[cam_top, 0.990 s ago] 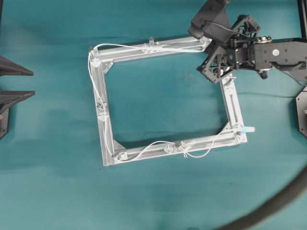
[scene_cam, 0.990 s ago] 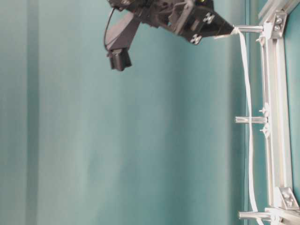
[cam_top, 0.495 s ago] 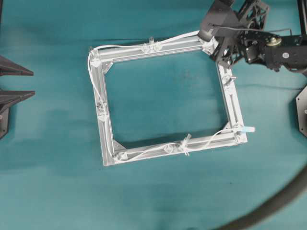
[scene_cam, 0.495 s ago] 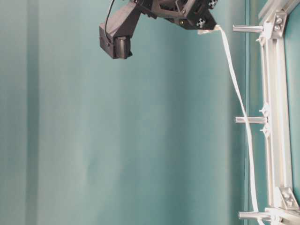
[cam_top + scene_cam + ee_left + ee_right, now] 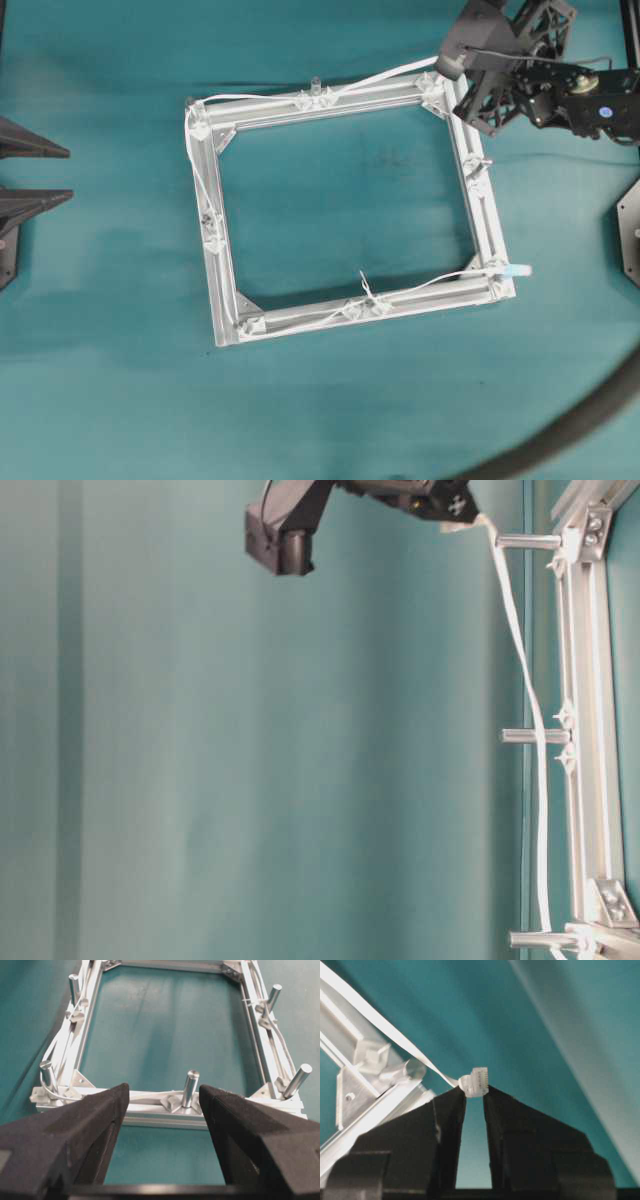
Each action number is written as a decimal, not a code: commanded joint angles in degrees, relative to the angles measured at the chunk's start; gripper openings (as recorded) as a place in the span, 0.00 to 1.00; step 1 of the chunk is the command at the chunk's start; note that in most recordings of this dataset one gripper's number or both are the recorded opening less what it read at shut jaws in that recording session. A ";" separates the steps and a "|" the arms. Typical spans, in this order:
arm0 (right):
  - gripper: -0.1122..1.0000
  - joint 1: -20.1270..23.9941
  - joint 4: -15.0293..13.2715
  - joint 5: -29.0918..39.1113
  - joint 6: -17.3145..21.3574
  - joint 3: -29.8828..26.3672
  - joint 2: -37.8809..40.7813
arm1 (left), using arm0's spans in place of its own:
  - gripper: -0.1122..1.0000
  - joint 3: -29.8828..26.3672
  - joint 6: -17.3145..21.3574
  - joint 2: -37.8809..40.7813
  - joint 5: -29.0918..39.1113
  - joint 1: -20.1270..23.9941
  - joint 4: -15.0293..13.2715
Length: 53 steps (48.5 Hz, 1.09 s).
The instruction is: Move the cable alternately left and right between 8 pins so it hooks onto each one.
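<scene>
The white cable runs round the silver frame, past the pins, with a knot on the near rail and a light-blue plug at the near right corner. My right gripper hangs above the frame's far right corner. In the right wrist view this gripper is shut on the cable's small white end plug. The cable stretches taut from it down past the pins. My left gripper is open and holds nothing, facing a pin on the left rail.
A thick dark hose curves across the lower right corner. A black arm base stands at the right edge. The left gripper's fingers lie at the left edge, apart from the frame. Teal cloth covers the table.
The right gripper moved toward the far right with the cable end. The slack loop on the near rail was pulled in and the knot slid left.
</scene>
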 commanded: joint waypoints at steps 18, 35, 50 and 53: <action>0.24 -1.58 -5.10 -4.13 5.10 0.00 1.32 | 0.74 -0.62 0.18 0.44 -0.26 0.00 0.09; 0.24 -0.97 1.58 -7.29 14.15 2.37 -0.97 | 0.74 -0.62 0.18 0.44 -0.26 0.00 0.09; 0.24 -0.97 18.02 -12.57 16.96 3.25 -1.67 | 0.74 -0.62 0.18 0.44 -0.26 0.00 0.18; 0.19 -0.88 21.09 -13.71 16.96 3.52 -1.67 | 0.74 -0.62 0.18 0.44 -0.26 0.00 0.09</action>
